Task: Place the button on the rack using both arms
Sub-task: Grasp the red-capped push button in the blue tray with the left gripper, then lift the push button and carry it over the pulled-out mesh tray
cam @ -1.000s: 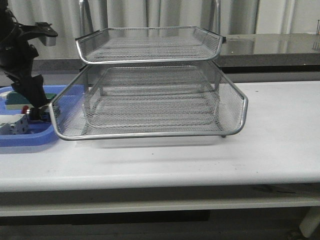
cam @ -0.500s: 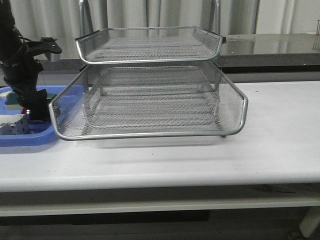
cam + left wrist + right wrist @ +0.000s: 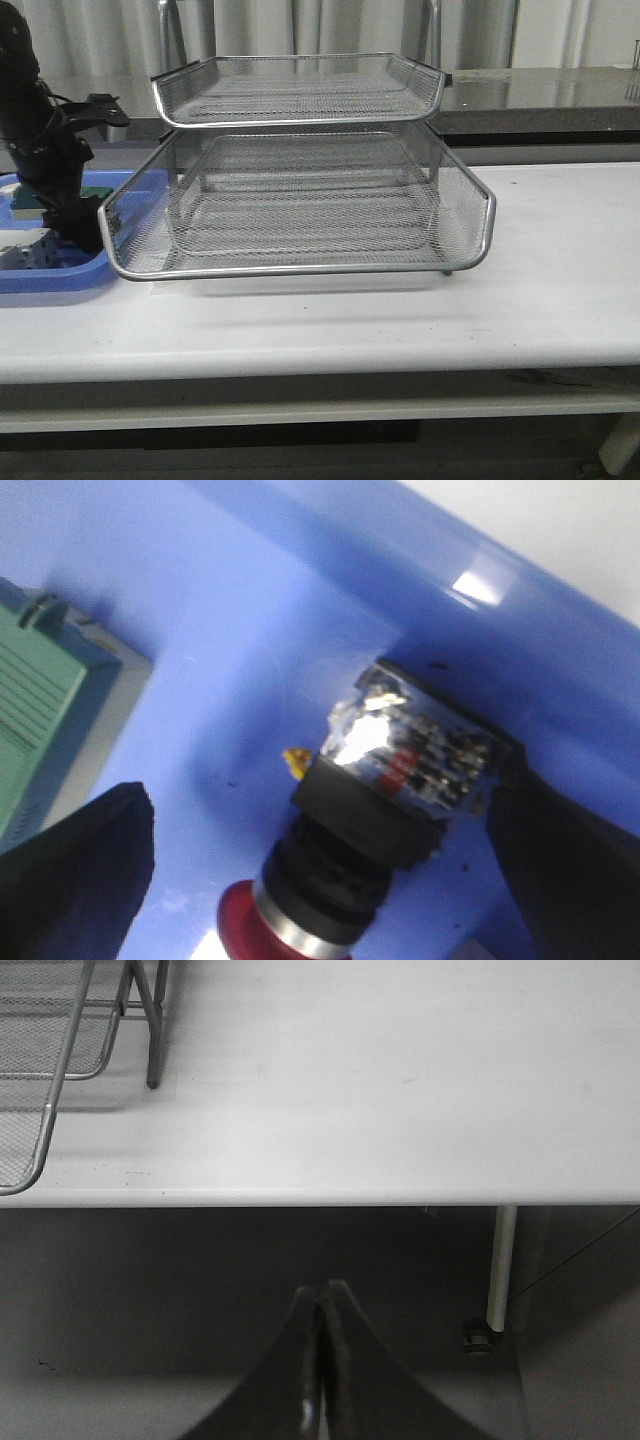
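Note:
The button (image 3: 370,820) lies on its side on the floor of the blue tray (image 3: 250,610), showing its red head, black body and contact block. My left gripper (image 3: 320,815) is open and straddles it; one finger (image 3: 70,870) stands clear of the body and the other finger (image 3: 560,860) is close to the contact block. In the front view the left gripper (image 3: 80,232) is down in the blue tray (image 3: 40,275) beside the rack (image 3: 300,200), and it hides the button. My right gripper (image 3: 322,1305) is shut and empty, well above the table's height.
A green block (image 3: 40,710) lies in the blue tray close to the left finger. A white block (image 3: 25,250) also sits in that tray. The rack's lower tray is slid out toward the front, and its corner (image 3: 60,1050) shows in the right wrist view. A table leg (image 3: 500,1260) stands to the right.
My left arm has moved right and down into the blue tray. The button's red head, visible in the front view a second ago, is now hidden behind the gripper.

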Controlling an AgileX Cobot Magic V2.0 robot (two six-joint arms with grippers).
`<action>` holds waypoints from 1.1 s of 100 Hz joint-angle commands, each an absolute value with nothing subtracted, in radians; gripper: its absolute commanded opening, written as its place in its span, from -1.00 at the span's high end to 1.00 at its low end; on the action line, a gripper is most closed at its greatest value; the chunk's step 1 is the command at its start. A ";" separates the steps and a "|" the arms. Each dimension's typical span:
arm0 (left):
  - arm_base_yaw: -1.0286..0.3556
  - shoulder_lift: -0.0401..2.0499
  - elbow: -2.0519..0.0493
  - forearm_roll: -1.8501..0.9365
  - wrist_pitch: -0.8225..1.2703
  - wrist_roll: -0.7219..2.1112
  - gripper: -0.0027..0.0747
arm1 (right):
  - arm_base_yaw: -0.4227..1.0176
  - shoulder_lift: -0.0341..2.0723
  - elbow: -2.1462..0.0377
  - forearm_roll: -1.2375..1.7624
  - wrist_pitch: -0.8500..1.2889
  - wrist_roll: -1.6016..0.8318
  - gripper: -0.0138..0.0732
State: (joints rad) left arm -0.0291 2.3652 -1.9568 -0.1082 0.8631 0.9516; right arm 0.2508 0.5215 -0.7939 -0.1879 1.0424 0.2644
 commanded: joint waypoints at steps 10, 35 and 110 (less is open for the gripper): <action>-0.030 2.311 -1.984 -0.121 0.821 0.953 -0.68 | 0.246 0.524 -0.828 -0.216 0.988 0.258 0.84; -0.030 2.311 -1.984 -0.121 0.835 0.953 -0.01 | 0.246 0.524 -0.828 -0.216 0.988 0.258 0.84; -0.027 2.282 -2.343 -0.120 1.267 0.830 0.98 | 0.246 0.524 -0.828 -0.216 0.988 0.258 0.84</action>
